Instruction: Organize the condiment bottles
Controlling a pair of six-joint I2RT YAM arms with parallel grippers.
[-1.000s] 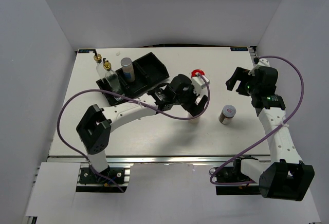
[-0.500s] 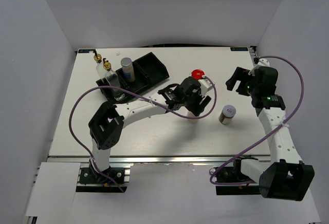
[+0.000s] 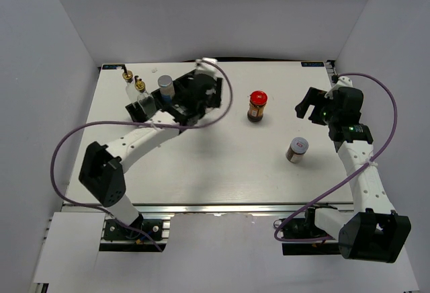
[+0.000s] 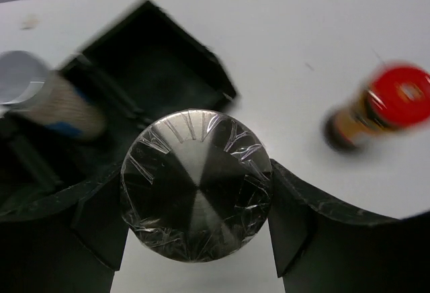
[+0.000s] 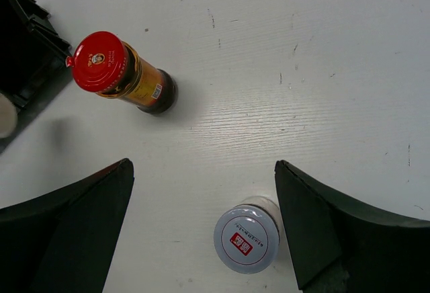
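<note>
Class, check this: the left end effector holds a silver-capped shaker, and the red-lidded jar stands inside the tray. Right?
Wrong on the jar. The left end effector holds the shaker, but the red-lidded jar stands on the table, outside the tray: see the top view.

Open lane between red-lidded jar [image 3: 256,105], 2 o'clock, and silver-lidded jar [image 3: 296,149], 4 o'clock. Left gripper [image 4: 196,205] clasping shaker [image 4: 196,182] crowds tray [image 4: 191,48], 10 o'clock.

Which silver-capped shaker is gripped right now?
The film-wrapped shaker, clamped in the left end effector; the other shaker stands free in the black tray.
</note>
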